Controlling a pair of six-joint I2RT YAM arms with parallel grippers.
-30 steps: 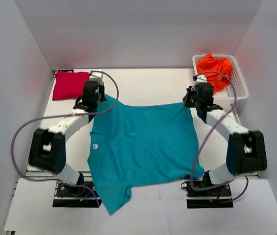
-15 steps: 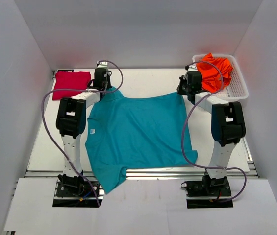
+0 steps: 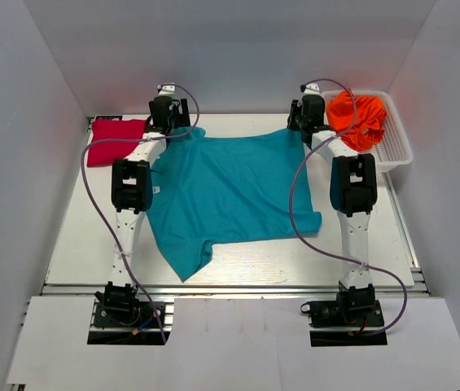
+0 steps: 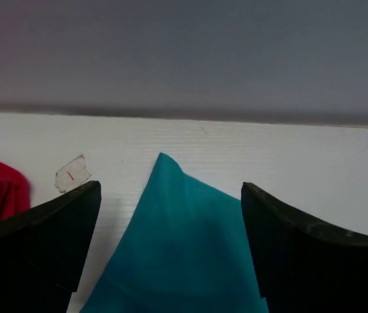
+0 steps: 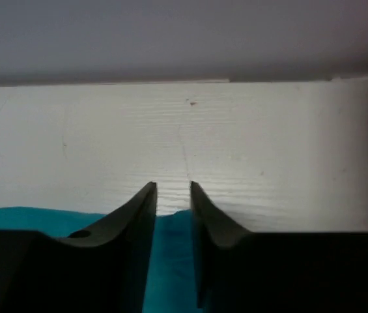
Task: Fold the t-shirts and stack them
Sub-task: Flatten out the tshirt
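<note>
Evidently the left gripper (image 4: pixel 170 187) is spread wide, its two dark fingers (image 4: pixel 47 235) standing well apart over the white table (image 3: pixel 295 261). A pointed corner of the teal t-shirt (image 3: pixel 230 187) lies between them, flat on the surface and touched by neither finger. Off to that gripper's left sits the red t-shirt (image 3: pixel 114 140), folded into a neat rectangle, and a small scrap of pale tape (image 4: pixel 73 173) lies just ahead of the left finger.

The right gripper (image 5: pixel 172 187) has its fingers drawn close together with only a narrow slot between them. An edge of the same teal t-shirt shows in that slot and runs off beneath the left finger. Whether the cloth is actually pinched or merely lies under the fingers cannot be told. To this gripper's right, an orange t-shirt (image 3: pixel 358 114) is heaped in a white basket (image 3: pixel 398 145).

From both grippers the teal t-shirt spreads back toward the arm bases, one sleeve trailing to the right of the left arm.
</note>
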